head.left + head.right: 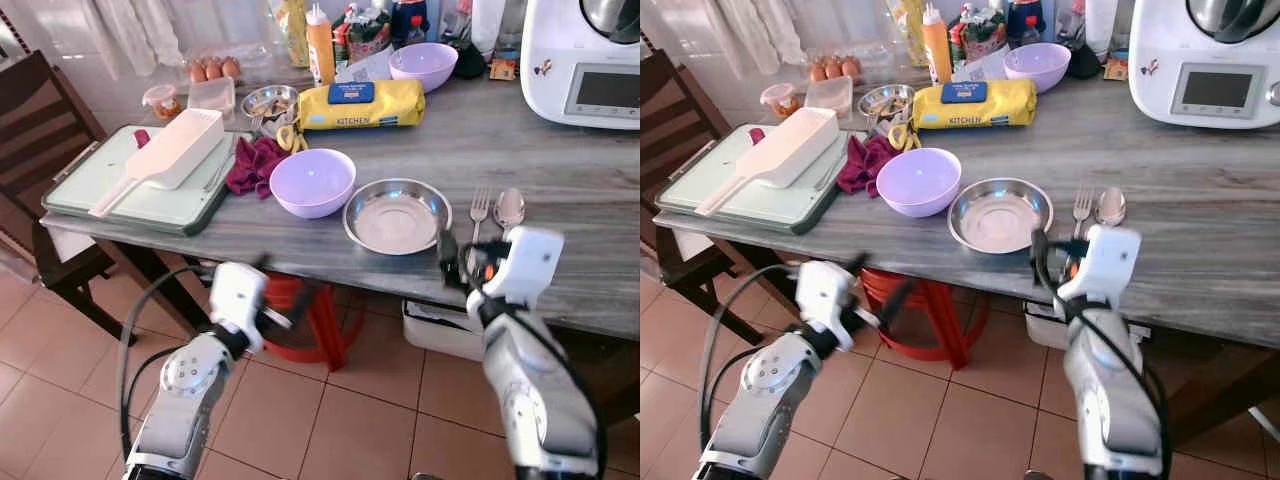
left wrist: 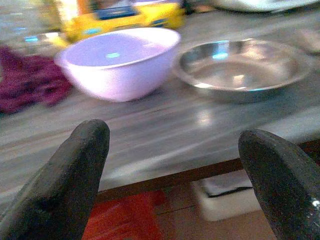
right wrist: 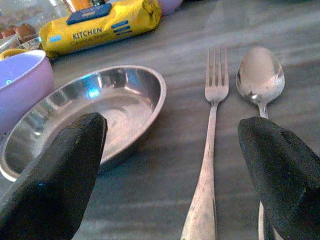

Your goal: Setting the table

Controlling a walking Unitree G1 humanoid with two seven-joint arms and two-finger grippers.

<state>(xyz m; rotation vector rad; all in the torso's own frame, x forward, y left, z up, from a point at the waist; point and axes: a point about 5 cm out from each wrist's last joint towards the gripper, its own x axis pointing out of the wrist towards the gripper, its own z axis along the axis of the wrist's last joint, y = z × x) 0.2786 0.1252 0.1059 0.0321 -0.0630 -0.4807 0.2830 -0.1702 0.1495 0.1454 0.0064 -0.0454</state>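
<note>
Right wrist view: right gripper point(image 3: 172, 170) fingers spread wide, empty, aimed at fork point(image 3: 210, 145) and spoon point(image 3: 260, 80) lying side by side right of steel plate point(image 3: 95, 115) on worktop point(image 1: 560, 170). Thin, stiff, slippery, light; likely best pinched across handles. Left gripper point(image 2: 175, 175) open, empty, near worktop edge.

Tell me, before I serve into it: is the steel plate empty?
Empty: the steel plate shows only bare, shiny metal inside.

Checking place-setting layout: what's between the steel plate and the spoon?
The fork lies between the steel plate and the spoon, parallel to the spoon, apart from both. The right wrist view and both eye views show it.
</note>
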